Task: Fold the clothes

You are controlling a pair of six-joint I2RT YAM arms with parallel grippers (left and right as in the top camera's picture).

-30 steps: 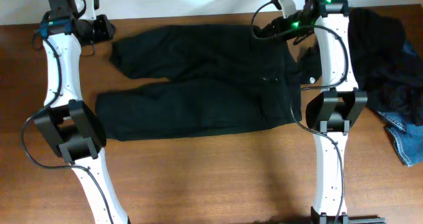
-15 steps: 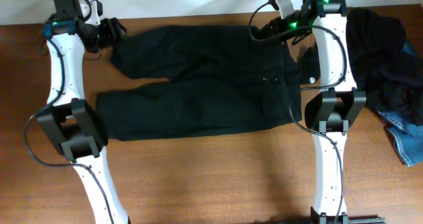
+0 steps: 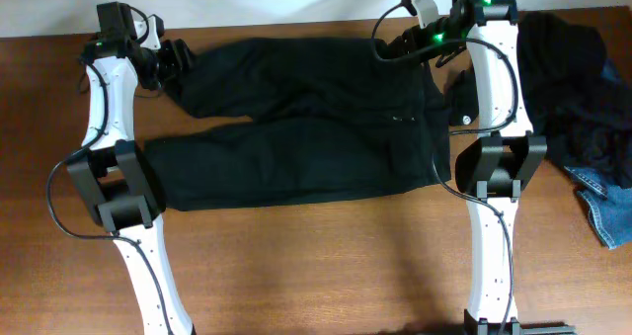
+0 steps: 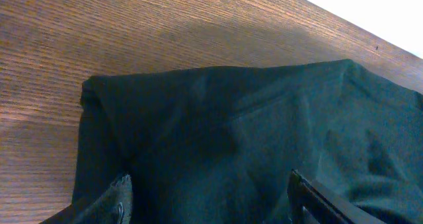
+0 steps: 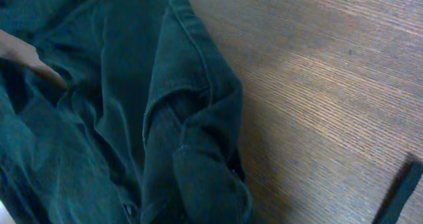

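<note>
The clothes being worked are long black trousers (image 3: 296,118) spread flat across the table, legs pointing left. My left gripper (image 3: 178,60) hovers at the end of the far leg, open, its fingers (image 4: 122,196) standing wide apart over the black cloth (image 4: 218,118) without pinching it. My right gripper (image 3: 388,48) is at the far edge of the waist. In the right wrist view its fingers are hidden under a bunched fold of the waistband (image 5: 198,171) that rises toward the camera, so it is shut on the cloth.
A pile of dark garments (image 3: 578,88) lies at the right end of the table, with blue denim (image 3: 604,211) below it. Bare wooden table (image 3: 326,266) runs along the near side. The table's far edge (image 4: 370,42) lies just beyond the left gripper.
My left arm has shifted slightly right and lower by the leg end, and its jaws have opened wider. The right arm and trousers have stayed put.
</note>
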